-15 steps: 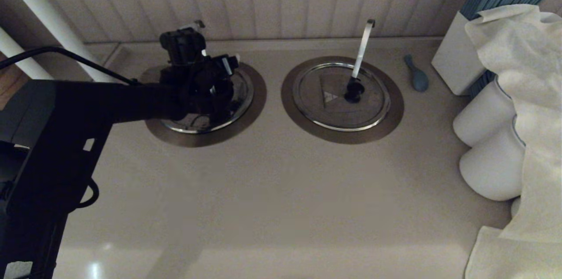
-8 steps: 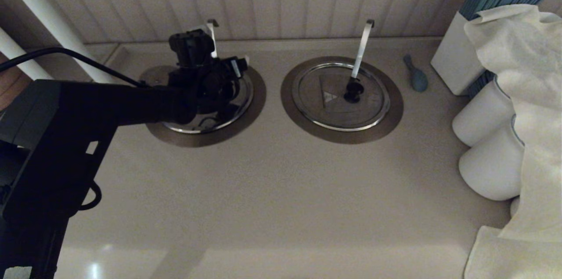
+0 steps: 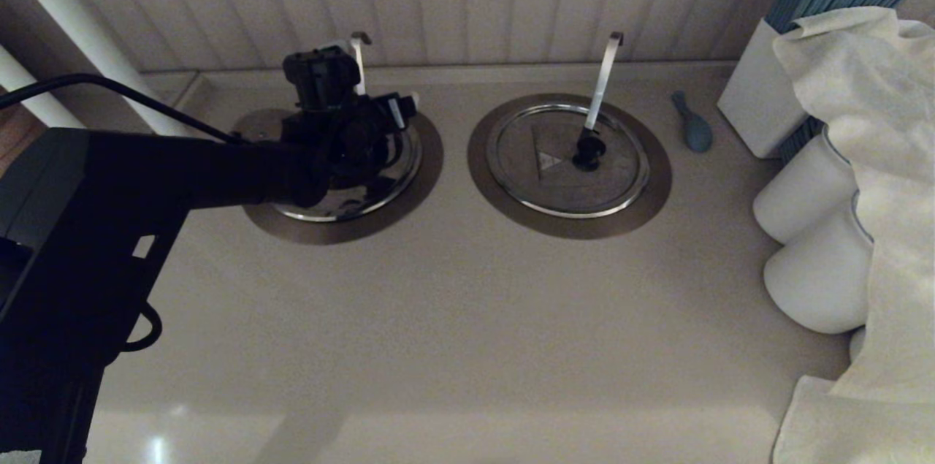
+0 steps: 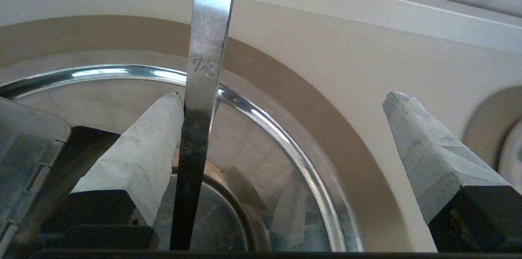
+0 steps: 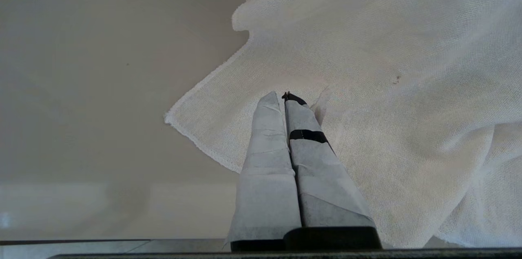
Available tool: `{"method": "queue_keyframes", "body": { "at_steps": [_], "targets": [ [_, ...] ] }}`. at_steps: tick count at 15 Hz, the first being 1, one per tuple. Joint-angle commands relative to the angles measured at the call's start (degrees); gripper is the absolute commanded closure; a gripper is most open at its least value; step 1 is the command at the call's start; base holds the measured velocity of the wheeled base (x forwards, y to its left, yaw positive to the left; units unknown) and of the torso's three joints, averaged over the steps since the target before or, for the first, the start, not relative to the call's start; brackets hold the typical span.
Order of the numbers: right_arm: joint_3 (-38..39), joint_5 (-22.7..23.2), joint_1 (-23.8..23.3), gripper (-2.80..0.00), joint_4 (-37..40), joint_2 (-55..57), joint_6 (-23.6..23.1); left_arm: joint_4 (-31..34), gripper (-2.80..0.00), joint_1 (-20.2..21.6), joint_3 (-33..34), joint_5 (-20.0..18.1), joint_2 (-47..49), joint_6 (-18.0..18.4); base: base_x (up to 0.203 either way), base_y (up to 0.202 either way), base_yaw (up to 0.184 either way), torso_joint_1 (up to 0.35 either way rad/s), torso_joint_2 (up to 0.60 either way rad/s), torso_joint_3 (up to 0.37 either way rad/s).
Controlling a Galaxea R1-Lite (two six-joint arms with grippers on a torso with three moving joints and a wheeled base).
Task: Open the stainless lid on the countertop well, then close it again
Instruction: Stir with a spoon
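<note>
The stainless lid (image 3: 343, 204) lies flat in the left countertop well, ringed by its brownish collar (image 3: 431, 150). The thin grey hooked handle (image 3: 358, 55) rises at the lid's far edge. My left gripper (image 3: 350, 139) hovers low over the lid and hides the knob. In the left wrist view the left gripper (image 4: 283, 96) is open, its fingers wide apart. One fingertip (image 4: 163, 128) rests right beside the handle (image 4: 208, 47), above the shiny lid (image 4: 253, 149) and collar (image 4: 318, 128). My right gripper (image 5: 285, 98) is shut and empty over a white cloth (image 5: 387, 87), outside the head view.
The twin lid (image 3: 566, 172) with its broad bright handle (image 3: 600, 84) sits in the right collar. A blue spoon-like object (image 3: 694, 128), a white box of blue sticks (image 3: 760, 99), white jars (image 3: 803, 201) and draped cloth (image 3: 876, 157) crowd the right side. A panelled wall stands behind.
My left arm has shifted slightly to the right over the left lid, and the hooked handle has moved right with it. The lid stays seated.
</note>
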Motion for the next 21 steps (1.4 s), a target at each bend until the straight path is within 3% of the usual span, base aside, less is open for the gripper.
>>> {"method": "queue_keyframes", "body": {
  "at_steps": [1, 16, 21],
  "targets": [
    [0.01, 0.03, 0.02, 0.00, 0.02, 0.04, -0.04, -0.17, -2.80, -0.22, 0.43, 0.08, -0.78, -0.11, 0.000, 0.000, 0.000, 0.000, 0.00, 0.000],
    [0.01, 0.03, 0.00, 0.00, 0.02, -0.02, -0.04, -0.33, -2.80, -3.98, 2.71, 1.85, -0.59, 0.77, 0.000, 0.000, 0.000, 0.000, 0.00, 0.000],
    [0.01, 0.03, 0.01, 0.00, 0.02, -0.02, -0.04, -3.37, -2.80, -4.97, 4.68, 1.97, -1.37, 2.44, 0.000, 0.000, 0.000, 0.000, 0.00, 0.000]
  ]
}}
